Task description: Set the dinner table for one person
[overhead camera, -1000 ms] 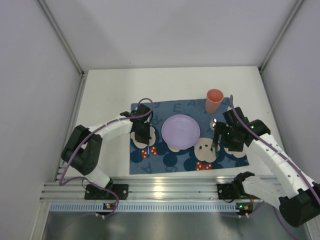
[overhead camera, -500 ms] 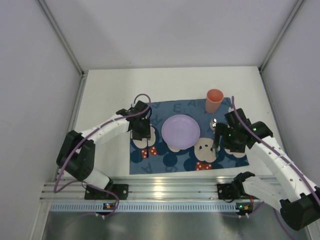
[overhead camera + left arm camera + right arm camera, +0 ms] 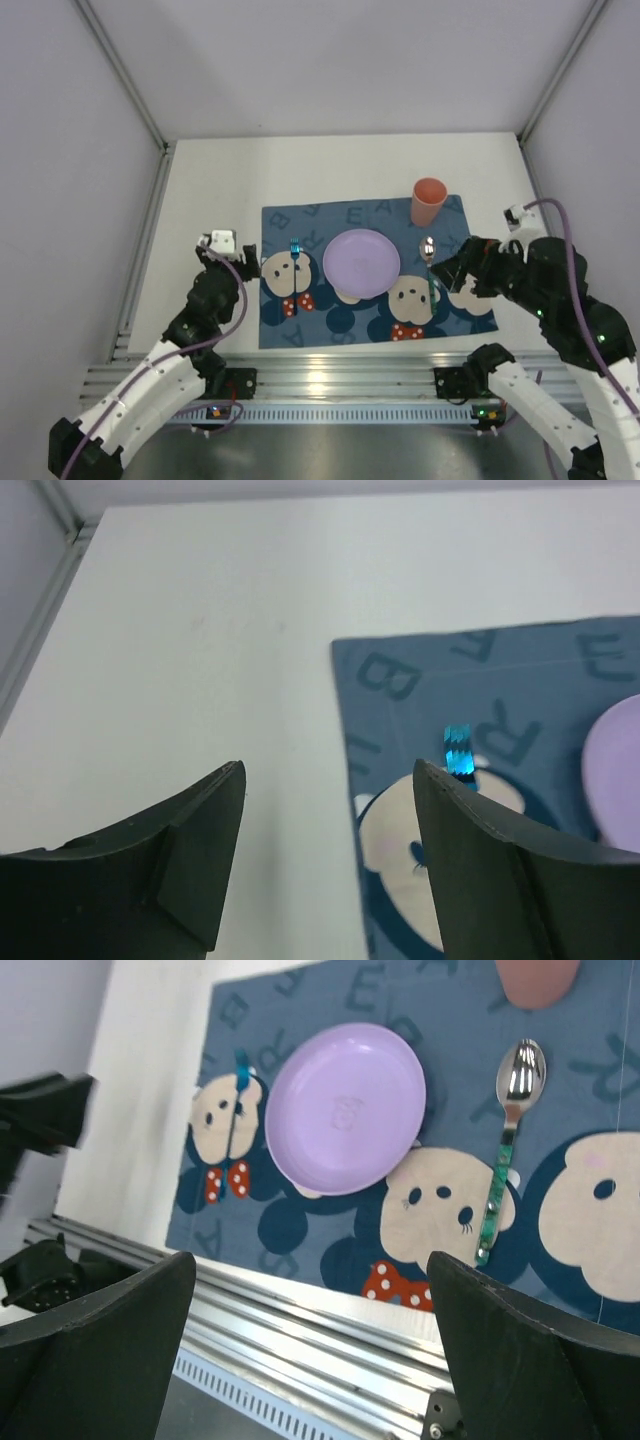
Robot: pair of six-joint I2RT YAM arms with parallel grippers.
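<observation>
On the white dinner table point(image 3: 205, 185) lies a dark blue mouse-print placemat point(image 3: 330, 318). A purple plate point(image 3: 361, 263) sits at its middle. A blue-handled piece of cutlery point(image 3: 296, 262) lies left of the plate, a green-handled spoon point(image 3: 429, 265) right of it, and an orange cup point(image 3: 429, 201) stands at the far right corner. My left gripper point(image 3: 242, 262) hovers open at the mat's left edge, holding nothing; its wrist view shows the blue handle point(image 3: 458, 752) beyond the right finger point(image 3: 480, 840). My right gripper point(image 3: 453, 272) hangs open and empty, apart from the spoon point(image 3: 508, 1130).
The ribbed aluminium rail point(image 3: 320, 385) runs along the near edge, below the mat, with both arm bases bolted to it. Grey walls close in the table at the left, right and back. The left gripper's dark finger point(image 3: 45, 1110) shows at the left of the right wrist view.
The left gripper opened, left the blue-handled cutlery on the mat and moved up and left. The right gripper opened wider and pulled away from the spoon, almost straight up.
</observation>
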